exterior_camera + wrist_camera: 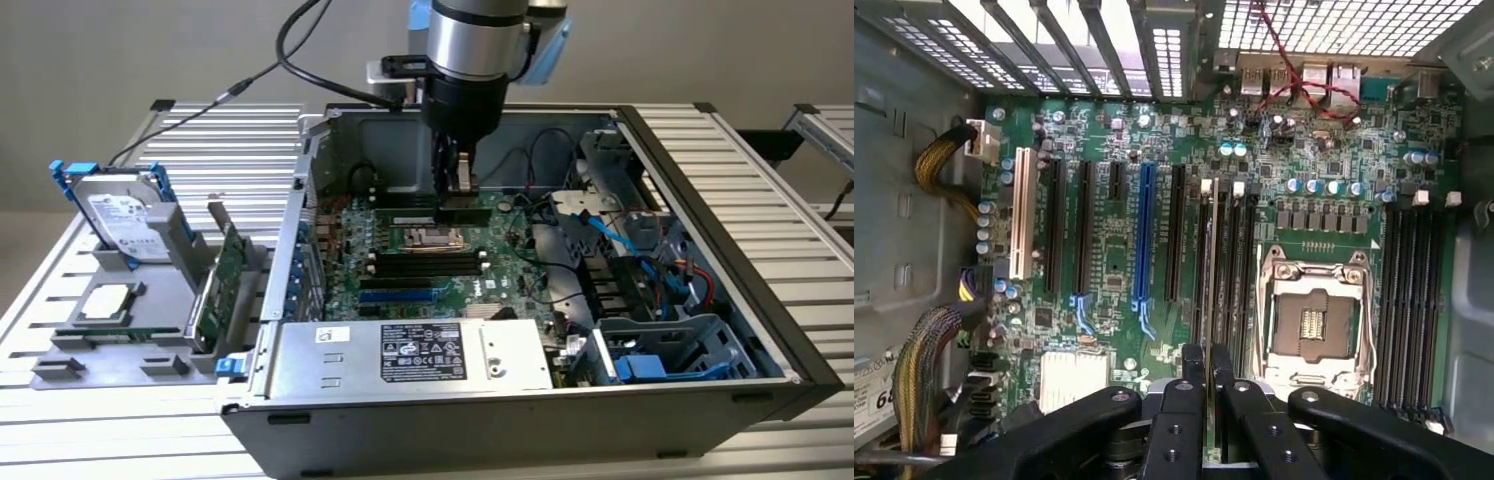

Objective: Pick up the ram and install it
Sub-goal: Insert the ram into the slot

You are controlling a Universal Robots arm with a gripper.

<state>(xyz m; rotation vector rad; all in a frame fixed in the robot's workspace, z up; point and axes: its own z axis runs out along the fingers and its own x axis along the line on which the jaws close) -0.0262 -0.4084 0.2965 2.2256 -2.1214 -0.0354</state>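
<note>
The gripper [1209, 356] hung inside the open computer case [747, 300], over the motherboard [1114, 260]. Its fingers [1194, 362] were pinched together on the ram [1209, 280], one on each flat face. In the wrist view the ram showed edge-on as a thin pale line. Its long axis ran parallel to the black memory slots [1232, 270], pointing at one end toward the case's vented rear panel [1104, 40] and at the other back under the gripper. It lined up with the bank of slots between the CPU socket [1314, 320] and the long expansion slots, among them a blue one [1145, 230]. I could not tell whether its lower edge had met a slot.

In the exterior view the arm came down near the case's far edge. A hard drive [120, 215] with blue rails and a green expansion card [224, 272] stood in a grey holder [80, 370] outside the case, by the edge on the exterior view's left.
</note>
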